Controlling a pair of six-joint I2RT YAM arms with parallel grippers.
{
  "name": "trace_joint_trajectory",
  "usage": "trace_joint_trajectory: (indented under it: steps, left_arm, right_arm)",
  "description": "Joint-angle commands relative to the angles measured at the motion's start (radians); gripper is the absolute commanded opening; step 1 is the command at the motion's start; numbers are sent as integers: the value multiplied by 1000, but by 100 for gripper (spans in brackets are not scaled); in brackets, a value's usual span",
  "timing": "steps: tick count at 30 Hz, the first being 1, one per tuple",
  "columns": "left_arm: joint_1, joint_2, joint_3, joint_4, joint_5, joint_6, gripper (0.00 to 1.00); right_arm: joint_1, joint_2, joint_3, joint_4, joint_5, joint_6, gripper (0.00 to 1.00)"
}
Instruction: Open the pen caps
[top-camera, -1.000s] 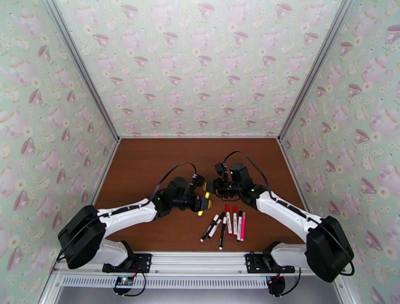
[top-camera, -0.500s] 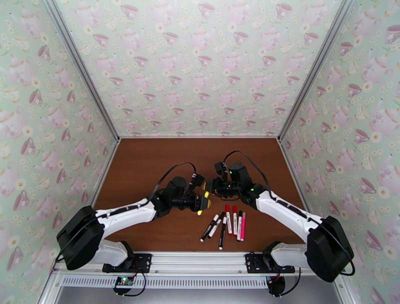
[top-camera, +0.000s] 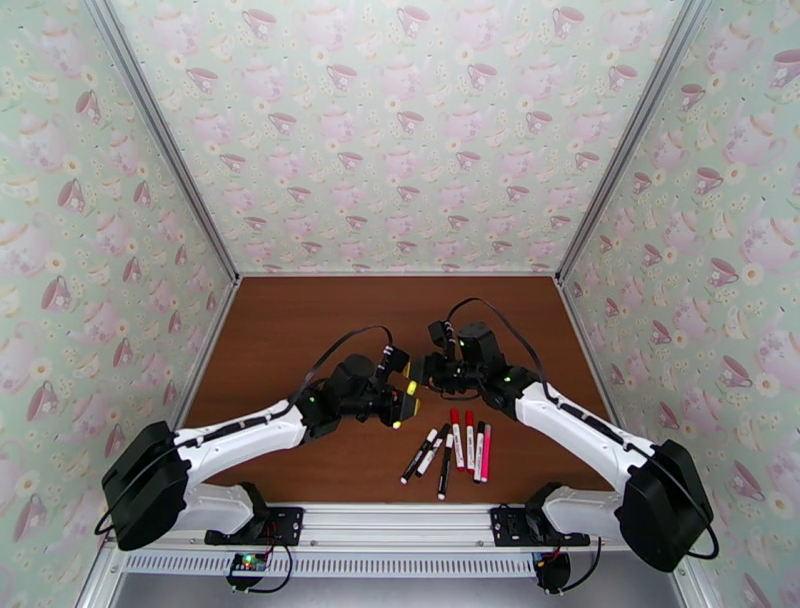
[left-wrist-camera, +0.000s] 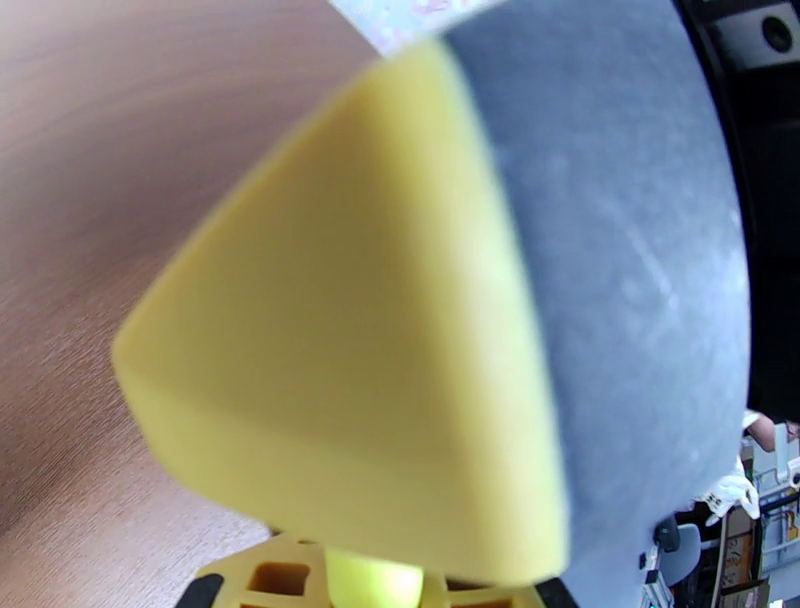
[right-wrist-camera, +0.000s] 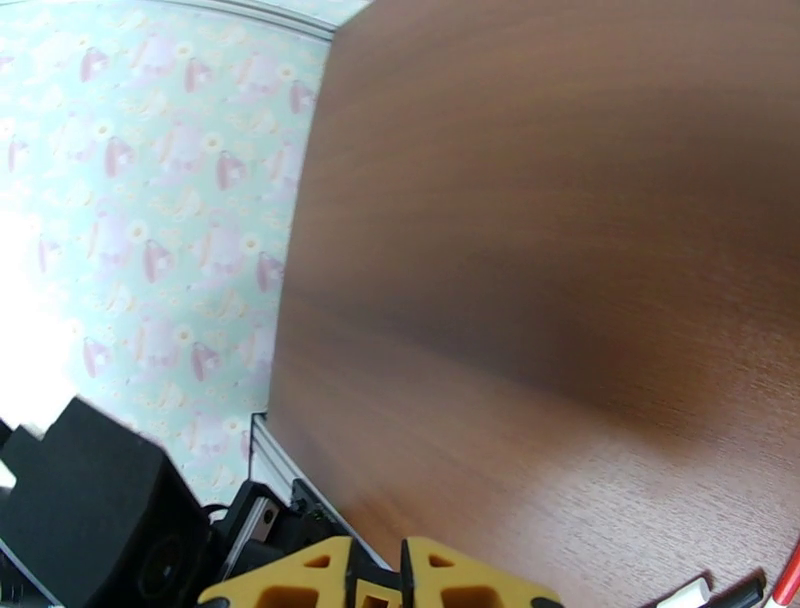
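Both arms have stretched lower since a second ago: the left arm's big shoulder housing has swung down toward the near-left corner, and the right arm's has dropped a little too, while the two tools stay almost where they were, nose to nose over the middle of the brown table.

Left gripper is closed. In the left wrist view the lime-yellow barrel of the yellow pen pokes out between the bases of its fingers.

Right gripper is closed as well, and its yellow fingers sit side by side in the right wrist view. It pinches nothing.

Seven other pens lie loosely side by side on the table, just nearer than the grippers and slightly right. Their pen caps are still on, and the pink pen is rightmost.
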Motion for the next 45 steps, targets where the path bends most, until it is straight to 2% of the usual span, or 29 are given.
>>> trace_joint_trajectory:
  steps: [1, 8, 14, 18, 23, 26, 32, 41, 45]
  left_arm:
    - [1, -46, -32, 15, 134, 16, 7]
    - [3, -61, -43, 19, 132, 19, 7]
    - [-44, -48, -6, -99, -9, 90, 7]
    - [-60, -43, 5, -119, -50, 103, 7]
    - [-43, -75, -19, -56, -13, 57, 7]
    - [-18, -101, -26, -52, -12, 33, 7]
    - [48, -146, -71, -2, -38, -42, 7]
    - [141, -187, -124, 55, 3, -105, 8]
    - [168, -222, -137, 41, -2, -101, 8]
  right_arm:
    - [-52, -28, 46, 65, 50, 5, 6]
    - [-67, -51, 57, 48, 74, 32, 6]
    - [-83, -44, 85, -30, 125, 70, 6]
    - [-89, -46, 99, -71, 168, 52, 6]
    - [-98, -32, 115, -82, 148, 5, 7]
    - [-97, -11, 149, -162, 158, -91, 9]
    - [-97, 41, 192, -314, 304, -247, 9]
    - [-81, 208, 231, -334, 554, -354, 10]
    - [-79, 281, 230, -280, 640, -369, 10]
